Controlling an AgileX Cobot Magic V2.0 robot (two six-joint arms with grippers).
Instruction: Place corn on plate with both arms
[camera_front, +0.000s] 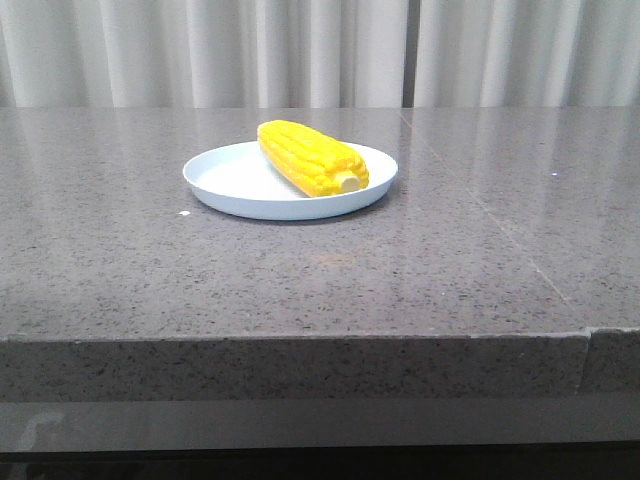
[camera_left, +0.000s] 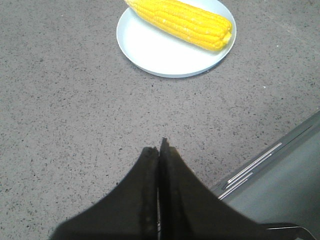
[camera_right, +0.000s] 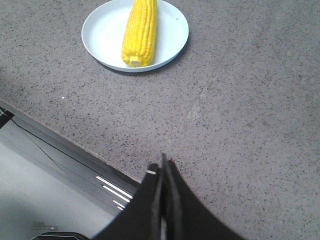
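The yellow corn (camera_front: 312, 157) lies on the pale blue-white plate (camera_front: 225, 178), on its right half, stub end toward the front. Neither arm shows in the front view. In the left wrist view the corn (camera_left: 182, 21) and plate (camera_left: 150, 47) lie well beyond my left gripper (camera_left: 159, 150), which is shut and empty over the grey table near its front edge. In the right wrist view the corn (camera_right: 139, 31) and plate (camera_right: 102, 32) lie well beyond my right gripper (camera_right: 161, 167), also shut and empty above the table's front edge.
The grey speckled stone table (camera_front: 150, 270) has a seam (camera_front: 480, 200) running back on the right side. Its front edge (camera_front: 300, 340) drops to a lower shelf. White curtains (camera_front: 200, 50) hang behind the table.
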